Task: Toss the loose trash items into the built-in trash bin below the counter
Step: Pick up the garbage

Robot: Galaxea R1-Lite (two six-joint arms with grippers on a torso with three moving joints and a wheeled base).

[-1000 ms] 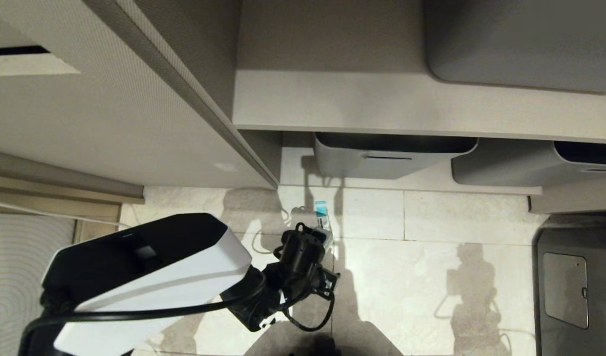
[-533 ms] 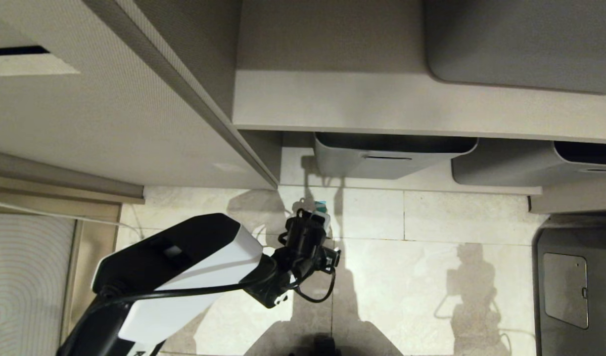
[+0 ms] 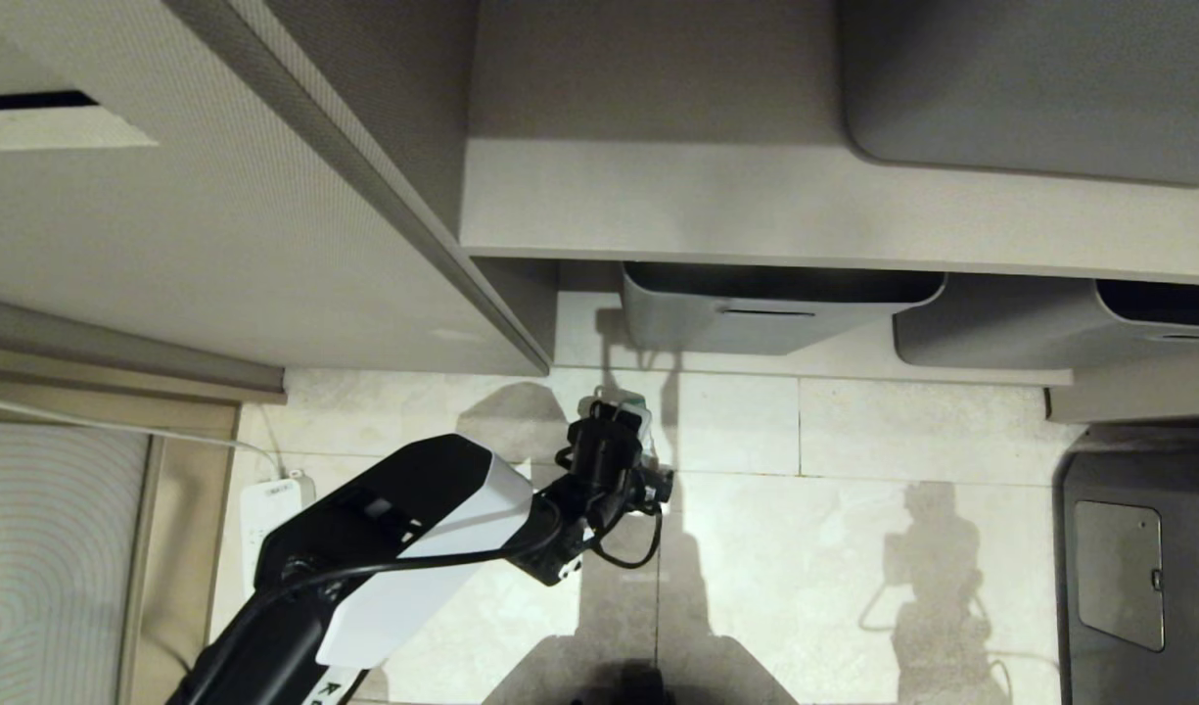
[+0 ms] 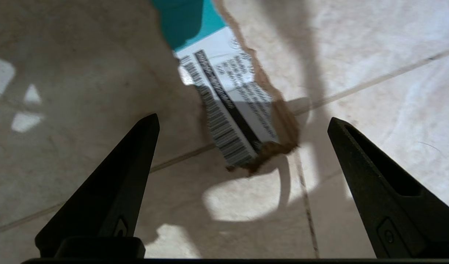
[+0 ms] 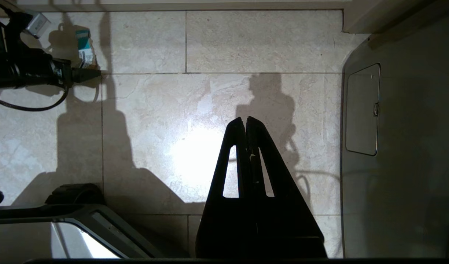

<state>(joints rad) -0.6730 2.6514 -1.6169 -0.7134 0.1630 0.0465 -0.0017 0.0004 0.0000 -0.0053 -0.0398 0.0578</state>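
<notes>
The pale tiled floor (image 3: 853, 548) fills the lower part of the head view. Above it a beige cabinet wall (image 3: 217, 245) runs along the left, and a thick shelf edge (image 3: 805, 211) spans the middle and right. Under that shelf stand two grey plastic tubs (image 3: 765, 313) with slot handles, side by side; what they hold cannot be seen. A dark grey machine body with a small hatch (image 3: 1118, 573) sits at the right edge, and a white power strip (image 3: 266, 504) lies on the floor at the left.

The left arm reaches across the floor, its left gripper (image 4: 242, 124) hanging over a torn teal-and-white wrapper (image 4: 229, 110) with a barcode. The wrapper lies flat on the tiles at a grout joint, just ahead of the tubs. The fingers (image 4: 114, 190) are spread wide, one to each side of the wrapper and clear of it.

The right gripper (image 5: 246, 123) hangs over bare tile well away from the wrapper, its fingers pressed together on nothing.
</notes>
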